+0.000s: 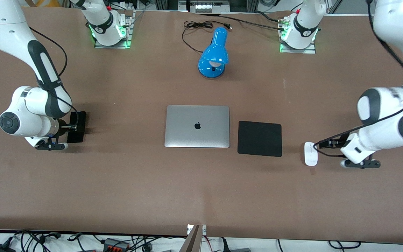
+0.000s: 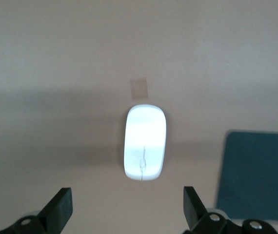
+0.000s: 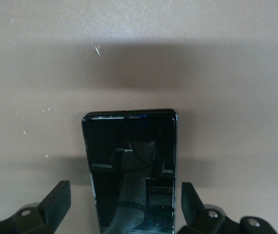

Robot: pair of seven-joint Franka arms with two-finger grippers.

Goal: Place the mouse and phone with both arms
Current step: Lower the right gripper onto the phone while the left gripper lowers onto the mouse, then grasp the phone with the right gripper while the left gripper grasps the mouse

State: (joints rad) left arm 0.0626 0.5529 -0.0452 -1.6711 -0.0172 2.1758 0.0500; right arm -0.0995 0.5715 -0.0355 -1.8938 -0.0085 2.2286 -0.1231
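At the right arm's end of the table, the right gripper (image 1: 76, 126) is seen low over the phone (image 1: 76, 126), its fingers (image 3: 56, 201) spread wide, one on each long side of the handset without touching it. Nothing is gripped. The phone (image 3: 131, 168) lies flat on the brown table (image 1: 117, 182), its glossy face up, a dim reflection of the gripper showing in the glass. In the front view much of it is covered by the gripper body.

At the left arm's end, the left gripper (image 1: 318, 144) is held well above the table beside the mouse (image 1: 310, 153), jaws wide apart and empty. In the left wrist view the mouse (image 2: 145, 142) is seen ahead of the two fingertips (image 2: 61, 207), not between them. It rests flat on the table, thin grey line visible along its middle. A small pale tape mark (image 2: 139, 88) is noted on the table just by one end of the mouse.

Toward the table's middle, a black mouse pad (image 1: 259, 138) lies near the mouse, apart from it. A closed silver laptop (image 1: 197, 126) sits just beside the pad. Farther from the front camera than the laptop, a blue desk lamp (image 1: 214, 53) stands with its black cord (image 1: 194, 31) trailing toward the arm bases.
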